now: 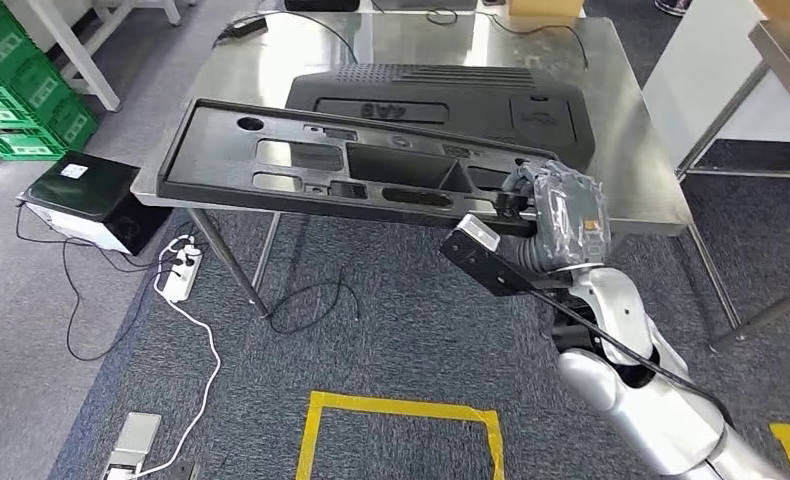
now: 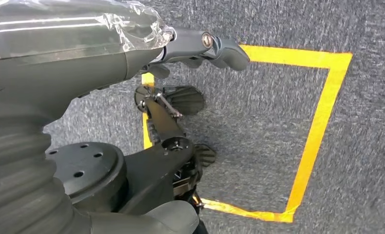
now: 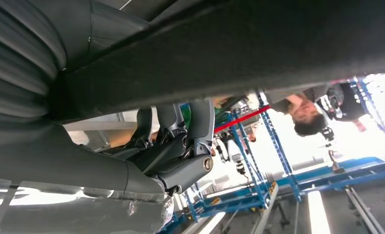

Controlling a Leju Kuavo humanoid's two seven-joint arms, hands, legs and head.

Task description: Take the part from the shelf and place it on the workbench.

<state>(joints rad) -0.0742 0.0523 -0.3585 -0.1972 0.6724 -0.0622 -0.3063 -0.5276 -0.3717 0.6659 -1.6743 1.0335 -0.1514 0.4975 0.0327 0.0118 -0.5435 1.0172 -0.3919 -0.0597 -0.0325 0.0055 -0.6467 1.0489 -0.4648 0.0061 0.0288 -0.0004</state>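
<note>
The part is a long black plastic panel (image 1: 391,165) with several cut-outs. It hangs tilted over the front edge of the steel workbench (image 1: 631,150), its left end just inside the bench corner. My right hand (image 1: 561,215), wrapped in clear film, grips the panel's right end. In the right wrist view the dark fingers (image 3: 181,136) clamp the panel's edge (image 3: 229,48). My left hand (image 2: 200,46) hangs over the grey carpet beside my body, holding nothing, with its thumb stretched out.
A second black panel (image 1: 451,100) lies flat on the bench behind the held one. Green crates (image 1: 21,90), a black box (image 1: 81,185) and a power strip (image 1: 179,272) sit at the left. Yellow floor tape (image 1: 401,410) is near me. A person (image 3: 302,109) stands in the background.
</note>
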